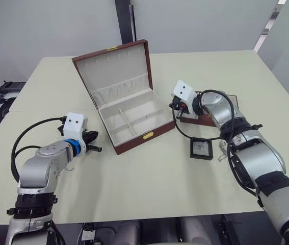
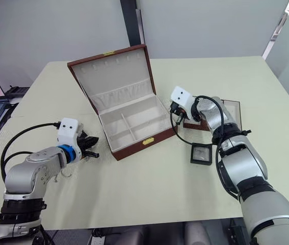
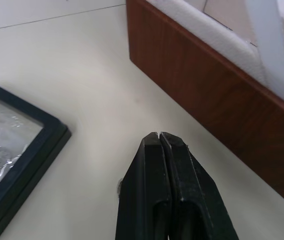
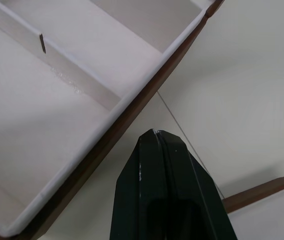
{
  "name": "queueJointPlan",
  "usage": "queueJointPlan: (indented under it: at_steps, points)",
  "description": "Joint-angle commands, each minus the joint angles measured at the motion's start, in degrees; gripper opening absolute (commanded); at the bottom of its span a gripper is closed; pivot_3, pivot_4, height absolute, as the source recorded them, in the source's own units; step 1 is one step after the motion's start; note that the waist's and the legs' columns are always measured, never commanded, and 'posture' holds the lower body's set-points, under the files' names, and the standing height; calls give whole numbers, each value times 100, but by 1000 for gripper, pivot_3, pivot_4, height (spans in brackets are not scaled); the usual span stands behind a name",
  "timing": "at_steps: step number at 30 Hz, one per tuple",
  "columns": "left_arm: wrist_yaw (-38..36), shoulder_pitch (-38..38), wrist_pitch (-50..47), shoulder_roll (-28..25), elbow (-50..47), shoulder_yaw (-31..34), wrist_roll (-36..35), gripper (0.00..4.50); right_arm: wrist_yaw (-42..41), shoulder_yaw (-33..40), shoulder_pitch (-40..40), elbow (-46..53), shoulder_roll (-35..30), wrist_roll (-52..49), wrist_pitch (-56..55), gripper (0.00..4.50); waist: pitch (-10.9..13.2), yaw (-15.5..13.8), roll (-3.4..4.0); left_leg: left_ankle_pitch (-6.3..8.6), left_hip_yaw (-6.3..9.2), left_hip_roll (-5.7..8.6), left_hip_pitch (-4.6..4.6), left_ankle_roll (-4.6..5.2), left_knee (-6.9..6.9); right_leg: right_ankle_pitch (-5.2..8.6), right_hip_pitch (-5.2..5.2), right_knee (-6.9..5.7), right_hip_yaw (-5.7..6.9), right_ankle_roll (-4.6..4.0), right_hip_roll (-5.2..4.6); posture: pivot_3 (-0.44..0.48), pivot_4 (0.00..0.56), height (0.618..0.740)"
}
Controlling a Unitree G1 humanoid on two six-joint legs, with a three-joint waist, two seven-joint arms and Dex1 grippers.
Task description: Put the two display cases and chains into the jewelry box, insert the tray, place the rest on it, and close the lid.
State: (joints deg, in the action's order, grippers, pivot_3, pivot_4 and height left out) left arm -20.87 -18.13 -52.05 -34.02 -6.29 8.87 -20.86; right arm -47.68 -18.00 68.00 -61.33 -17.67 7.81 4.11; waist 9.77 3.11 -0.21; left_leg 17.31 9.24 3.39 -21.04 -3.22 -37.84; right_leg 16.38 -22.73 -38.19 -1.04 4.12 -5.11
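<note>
**Wooden box open and empty, both grippers closed beside it**

Reddish-brown and cream-lined, the box (image 1: 134, 120) sits at frame centre with its lid (image 1: 114, 71) propped back toward the upper left; every compartment I can see is bare. One case (image 1: 201, 149) lies right of centre on the table (image 1: 149, 178), just below the right arm. The other case (image 3: 16, 165) shows in the left wrist view, close beside the left gripper's fingertips. The tray (image 2: 226, 115) lies at centre right, mostly behind the right arm. The chains and loose pieces cannot be made out.

The left gripper (image 1: 94, 143) hovers lower left of the box, jaws pressed together and holding nothing. The right gripper (image 1: 176, 106) sits at the box's right edge, jaws likewise pinched closed and empty.

Risks, as I judge them: with its jaws closed, either gripper would push a case along the table rather than take it, so they must open first. The flat cases offer little edge to grip and may slip or tip. The right gripper is close to the box wall; a careless swing could nudge the box or knock the lid down. The right arm's looping cable (image 1: 185, 133) hangs near the right-hand case and could drag it.
</note>
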Motion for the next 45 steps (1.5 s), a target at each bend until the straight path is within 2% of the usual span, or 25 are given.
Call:
queueJointPlan:
  at_steps: [1,9,26,45]
  points:
    - [-40,-138,0,-3,-12,-60,80,0,-191,137,185,45,24,1,-86,38,0,23,0,0,0,0,0,0,0,0,-4,-2,-1,0,0,0,150,740]
    - [-290,-528,161,7,313,-311,191,0,-813,190,89,362,64,-101,93,38,-1,27,-2,-12,-22,-1,0,-20,-6,0,-55,-77,3,-1,-10,0,150,740]
    - [-1253,-1099,641,-122,1026,-780,573,0,-1830,96,-743,2023,-48,-236,976,38,-1,3,-3,-15,-12,1,-1,-25,-7,-4,-55,-77,7,-7,-7,0,150,740]
    - [-1905,-1726,1443,268,2005,-949,955,0,-2327,-12,-1243,3283,-244,-312,1742,38,-2,-64,-4,-15,-11,4,-1,-26,-10,-4,-54,-78,10,-7,-9,0,150,740]
